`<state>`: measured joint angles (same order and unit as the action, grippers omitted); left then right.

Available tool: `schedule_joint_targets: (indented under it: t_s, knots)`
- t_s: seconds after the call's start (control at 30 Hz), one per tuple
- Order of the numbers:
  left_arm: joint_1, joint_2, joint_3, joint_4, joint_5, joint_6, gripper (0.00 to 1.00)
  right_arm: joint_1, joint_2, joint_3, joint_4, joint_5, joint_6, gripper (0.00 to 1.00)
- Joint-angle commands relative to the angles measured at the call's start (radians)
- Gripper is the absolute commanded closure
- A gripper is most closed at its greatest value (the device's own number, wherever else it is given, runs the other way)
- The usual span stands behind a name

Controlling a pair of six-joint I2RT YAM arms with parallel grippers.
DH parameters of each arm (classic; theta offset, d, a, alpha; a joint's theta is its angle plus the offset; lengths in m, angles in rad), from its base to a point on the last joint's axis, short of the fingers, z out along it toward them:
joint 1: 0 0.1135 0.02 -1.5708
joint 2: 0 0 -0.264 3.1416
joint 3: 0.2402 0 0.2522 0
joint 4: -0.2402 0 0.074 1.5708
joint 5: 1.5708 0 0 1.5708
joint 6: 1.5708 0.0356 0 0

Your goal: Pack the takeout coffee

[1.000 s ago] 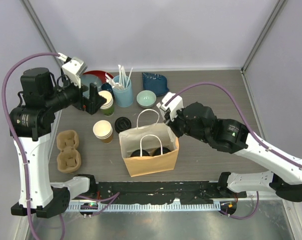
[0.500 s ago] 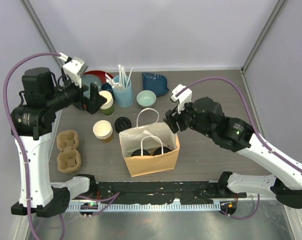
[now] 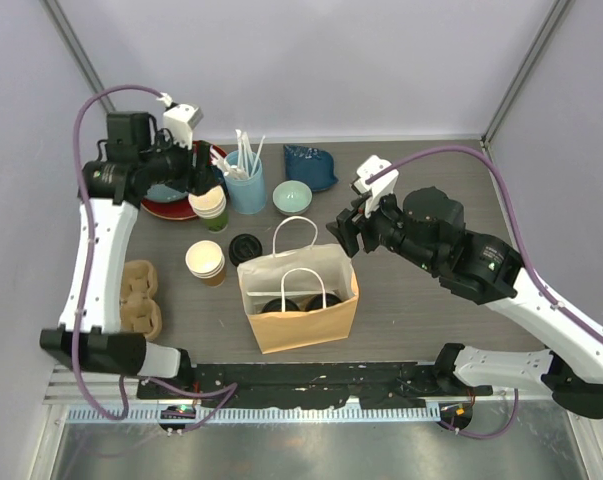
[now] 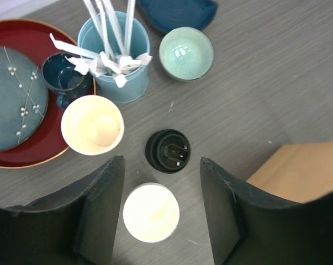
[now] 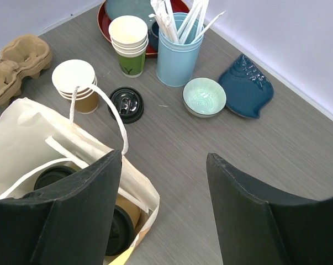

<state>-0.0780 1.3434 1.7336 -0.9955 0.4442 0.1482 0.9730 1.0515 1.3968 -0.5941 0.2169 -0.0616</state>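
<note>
While both lidded coffee cups [image 5: 52, 175] sit side by side inside the paper bag [image 3: 301, 325], the right claw [image 5: 163, 165] hangs released and empty by the bag's far corner; the left claw [image 4: 162, 185], also released, hovers over lidless cup stacks [image 4: 93, 124] and loose lids [image 4: 167, 150].

A dark grey wood-grain table top [image 3: 401, 320] fills the middle of the overhead view. Plain pale lilac wall panels close it in at 12 o'clock [image 3: 311, 60], 9 o'clock [image 3: 16, 100] and 3 o'clock [image 3: 581, 180]. Slim grey metal posts mark the back corners at 11 o'clock [image 3: 76, 50] and 1 o'clock [image 3: 521, 70]. At 6 o'clock a black rail [image 3: 311, 372] edges the table, and a brushed metal sheet [image 3: 311, 450] lies nearer still. The light is soft and even.
</note>
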Motion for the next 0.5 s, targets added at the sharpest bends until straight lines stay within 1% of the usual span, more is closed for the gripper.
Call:
schedule_joint_targets:
  t_s: [0.0,0.07,0.1,0.13,0.2,0.27,0.47]
  knots:
    - [-0.034,0.135,0.062,0.095,-0.08,-0.033,0.43,-0.005,0.008,0.034,0.065,0.019,-0.04,0.32]
    - [-0.052,0.172,0.076,0.132,-0.134,-0.013,0.46,-0.01,0.016,0.033,0.065,0.025,-0.047,0.32]
    - [-0.058,0.195,0.089,0.147,-0.183,-0.012,0.47,-0.013,0.018,0.033,0.065,0.029,-0.049,0.32]
    - [-0.059,0.238,0.113,0.164,-0.208,-0.012,0.51,-0.019,0.021,0.033,0.065,0.029,-0.049,0.32]
    - [-0.057,0.282,0.147,0.172,-0.269,0.004,0.53,-0.029,0.025,0.03,0.068,0.03,-0.052,0.32]
    - [-0.057,0.338,0.193,0.178,-0.292,0.007,0.53,-0.039,0.027,0.025,0.071,0.024,-0.055,0.32]
    - [-0.057,0.43,0.268,0.192,-0.32,0.011,0.6,-0.086,0.044,0.008,0.083,-0.005,-0.06,0.32]
